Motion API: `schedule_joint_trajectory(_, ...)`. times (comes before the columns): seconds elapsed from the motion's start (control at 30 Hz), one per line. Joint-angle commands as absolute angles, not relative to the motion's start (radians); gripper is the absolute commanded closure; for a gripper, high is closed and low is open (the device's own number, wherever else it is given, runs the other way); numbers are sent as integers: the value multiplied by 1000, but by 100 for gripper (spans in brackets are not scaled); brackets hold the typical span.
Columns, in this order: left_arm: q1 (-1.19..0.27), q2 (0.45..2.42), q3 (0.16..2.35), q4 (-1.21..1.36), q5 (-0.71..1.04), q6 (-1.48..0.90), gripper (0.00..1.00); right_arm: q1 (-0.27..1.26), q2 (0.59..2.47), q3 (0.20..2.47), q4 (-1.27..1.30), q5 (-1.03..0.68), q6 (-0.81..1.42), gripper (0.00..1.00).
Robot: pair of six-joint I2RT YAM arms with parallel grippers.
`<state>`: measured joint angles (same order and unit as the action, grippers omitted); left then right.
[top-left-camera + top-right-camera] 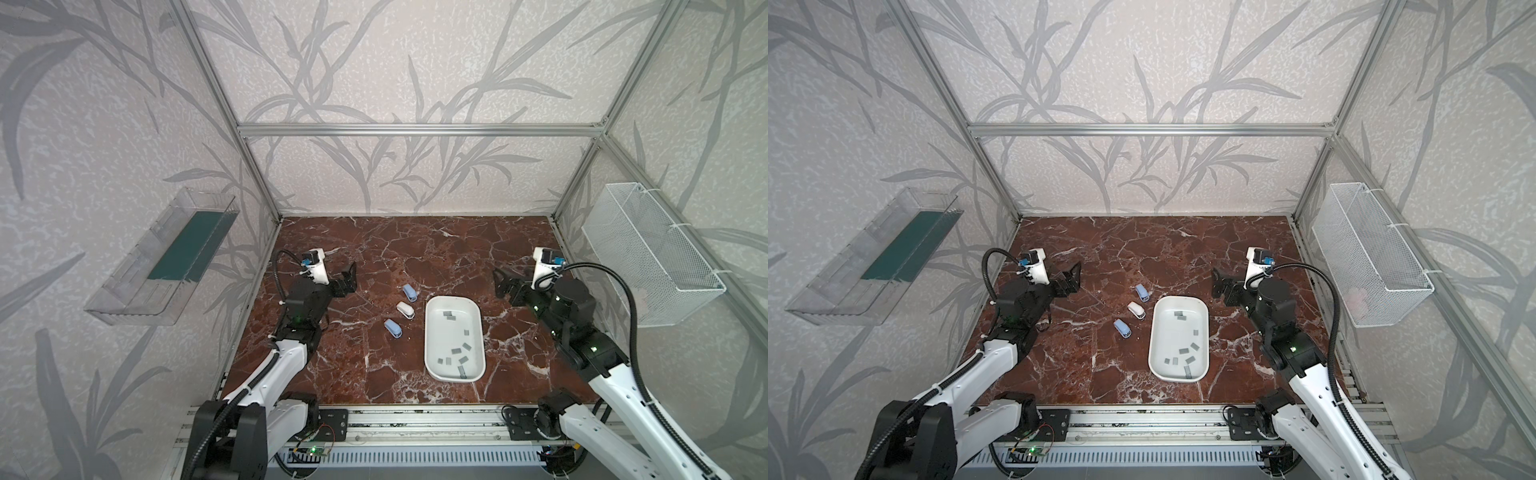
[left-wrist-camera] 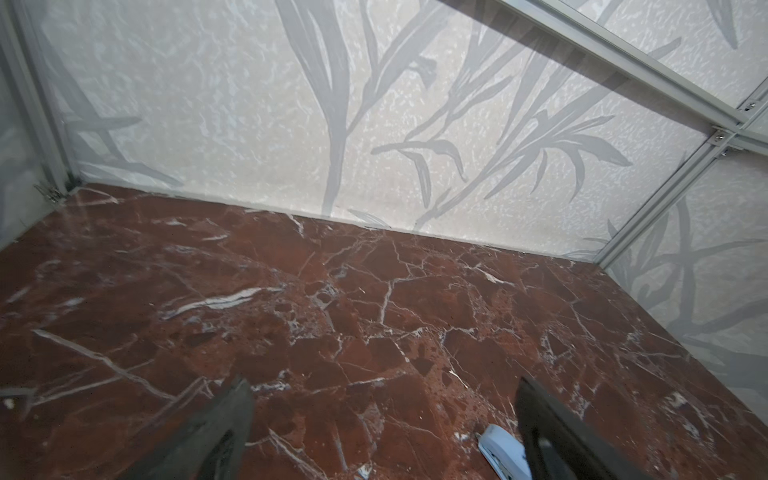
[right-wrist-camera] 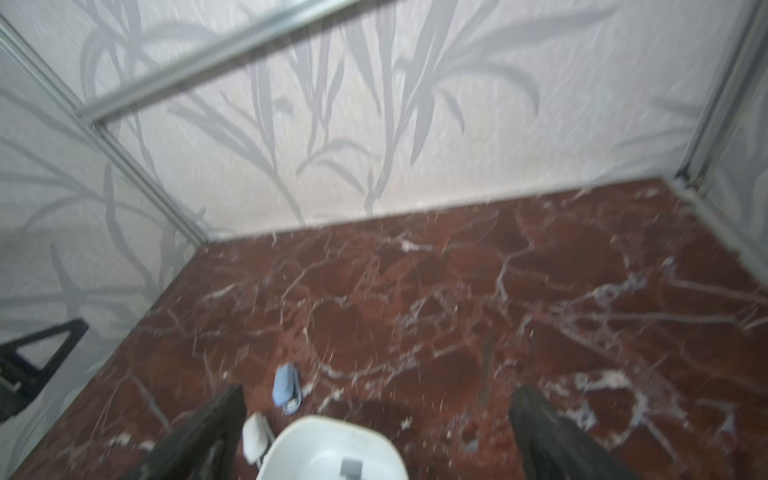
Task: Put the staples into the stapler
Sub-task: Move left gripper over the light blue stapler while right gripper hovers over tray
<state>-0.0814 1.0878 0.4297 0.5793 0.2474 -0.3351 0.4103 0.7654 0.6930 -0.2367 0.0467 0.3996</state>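
Honestly, left gripper (image 1: 351, 273) and right gripper (image 1: 498, 281) are spread, empty; I fear flat staples (image 1: 457, 350), tray (image 1: 444, 334) 6 o'clock, skid when pinched.

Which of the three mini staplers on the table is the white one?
The middle stapler of the row, lying between the far blue stapler and the near blue stapler. It is the only white one, and it lies beside the white tray.

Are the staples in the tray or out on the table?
In. Both top views show the grey staples scattered on the floor of the white tray; none seen on the table.
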Motion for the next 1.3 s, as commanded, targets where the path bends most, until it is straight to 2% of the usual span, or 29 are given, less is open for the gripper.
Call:
schedule_joint_trajectory(0.0,-75,1137,504,598,454,-377,1,465,812,681,-501,-5,472,1)
schedule_joint_trajectory(0.07,-79,1168,495,676,565,-344,1,463,815,655,-537,0,507,1)
schedule_joint_trajectory(0.17,-97,1190,467,758,572,-320,1,430,809,637,-582,-62,505,1)
schedule_joint_trajectory(0.27,-163,1222,475,770,561,-170,1,417,790,600,-578,-170,503,1)
schedule_joint_trajectory(0.33,-207,1274,500,774,634,-48,4,416,791,552,-528,-224,517,1)
schedule_joint_trajectory(0.37,-220,1301,515,773,708,14,8,418,808,539,-515,-237,517,0)
schedule_joint_trajectory(0.43,-243,1357,542,767,894,219,20,419,875,544,-531,-217,490,13)
schedule_joint_trajectory(0.47,-252,1376,548,771,945,302,24,418,908,551,-542,-201,473,16)
schedule_joint_trajectory(0.53,-268,1394,555,779,1004,428,24,419,968,580,-586,-151,439,18)
schedule_joint_trajectory(0.6,-268,1399,575,755,1038,451,22,419,1002,589,-576,-144,420,21)
schedule_joint_trajectory(0.7,-274,1386,664,427,1068,619,24,419,1042,602,-566,-110,407,27)
schedule_joint_trajectory(0.83,-309,1378,781,-51,985,938,26,419,1089,637,-583,-60,384,38)
schedule_joint_trajectory(1.0,-324,1446,923,-370,942,1168,26,417,1124,666,-590,35,377,51)
schedule_joint_trajectory(1.13,-346,1520,1072,-639,859,1281,31,408,1139,673,-577,99,367,58)
schedule_joint_trajectory(1.27,-362,1534,1100,-724,831,1326,35,376,1171,693,-579,107,350,63)
